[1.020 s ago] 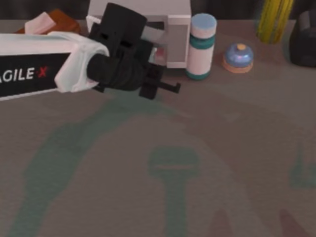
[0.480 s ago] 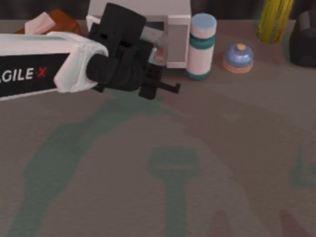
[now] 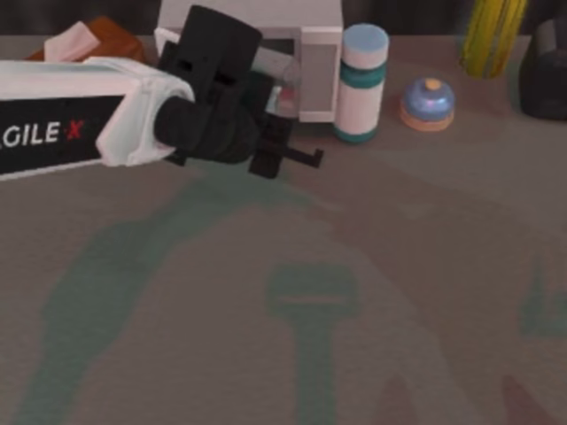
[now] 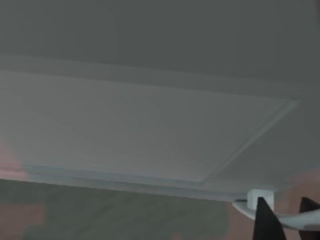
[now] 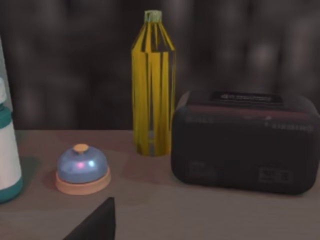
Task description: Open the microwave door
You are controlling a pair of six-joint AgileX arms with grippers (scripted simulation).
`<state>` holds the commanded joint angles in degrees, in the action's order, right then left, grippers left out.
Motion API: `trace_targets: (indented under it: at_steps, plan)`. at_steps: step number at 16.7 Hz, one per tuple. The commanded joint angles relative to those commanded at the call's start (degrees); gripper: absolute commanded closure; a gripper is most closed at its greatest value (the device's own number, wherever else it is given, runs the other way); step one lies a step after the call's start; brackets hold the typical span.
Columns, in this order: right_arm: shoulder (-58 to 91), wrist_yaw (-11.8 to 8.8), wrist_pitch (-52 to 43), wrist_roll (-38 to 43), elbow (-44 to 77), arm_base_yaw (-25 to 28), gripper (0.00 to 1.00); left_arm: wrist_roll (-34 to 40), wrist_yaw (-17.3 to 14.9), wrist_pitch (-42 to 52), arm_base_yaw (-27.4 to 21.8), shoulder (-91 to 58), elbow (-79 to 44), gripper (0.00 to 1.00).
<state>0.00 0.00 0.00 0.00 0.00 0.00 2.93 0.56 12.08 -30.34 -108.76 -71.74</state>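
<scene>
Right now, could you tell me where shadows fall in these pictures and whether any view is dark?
Top view: greenish arm shadows lie across the table, one under the left hand by the microwave. Left wrist view: the microwave door fills it, evenly lit. Right wrist view: backdrop dim, yet the bell and yellow bottle read clearly. None is dark.

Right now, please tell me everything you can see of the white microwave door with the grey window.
The white-framed microwave door with the grey translucent window fills the left wrist view, seen close, its raised frame edge running across. In the top view it is mostly hidden behind the left gripper, which sits at the boxy white microwave front; a pinkish interior strip shows. Actual contact cannot be told.
</scene>
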Motion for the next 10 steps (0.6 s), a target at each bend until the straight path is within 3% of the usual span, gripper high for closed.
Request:
trace_targets:
  at_steps: [10]
  plan:
    - [0.0, 0.0, 0.0, 0.0, 0.0, 0.0, 0.0, 0.19, -0.57, 0.04, -0.41, -0.01, -0.03, 1.0]
